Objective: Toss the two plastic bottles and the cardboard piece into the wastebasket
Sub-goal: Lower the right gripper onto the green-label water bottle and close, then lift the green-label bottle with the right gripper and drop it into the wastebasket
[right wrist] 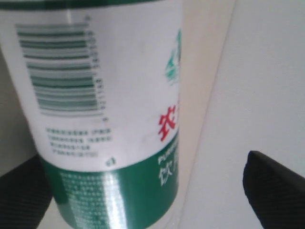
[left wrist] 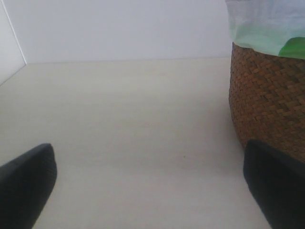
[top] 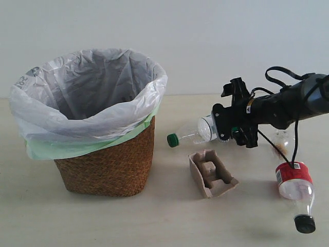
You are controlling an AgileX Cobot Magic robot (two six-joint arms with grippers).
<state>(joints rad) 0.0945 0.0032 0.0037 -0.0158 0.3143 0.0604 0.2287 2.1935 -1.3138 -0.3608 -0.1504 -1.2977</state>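
Note:
The wastebasket [top: 105,167], brown wicker with a white bag over a green one, stands at the left. The green-cap bottle [top: 191,135] lies on its side in the middle, cap toward the basket. My right gripper [top: 227,123] is at its base end, open. In the right wrist view the white-green label [right wrist: 105,95] fills the space between the fingers of the right gripper [right wrist: 148,191], close against one finger and apart from the other. The cardboard tray [top: 212,174] lies in front. The black-cap bottle [top: 294,188] lies at the right. My left gripper [left wrist: 151,186] is open over bare table beside the wastebasket [left wrist: 267,105].
A black cable [top: 288,154] hangs from the right arm down to the black-cap bottle. A pale wall runs behind the table. The left arm does not show in the exterior view.

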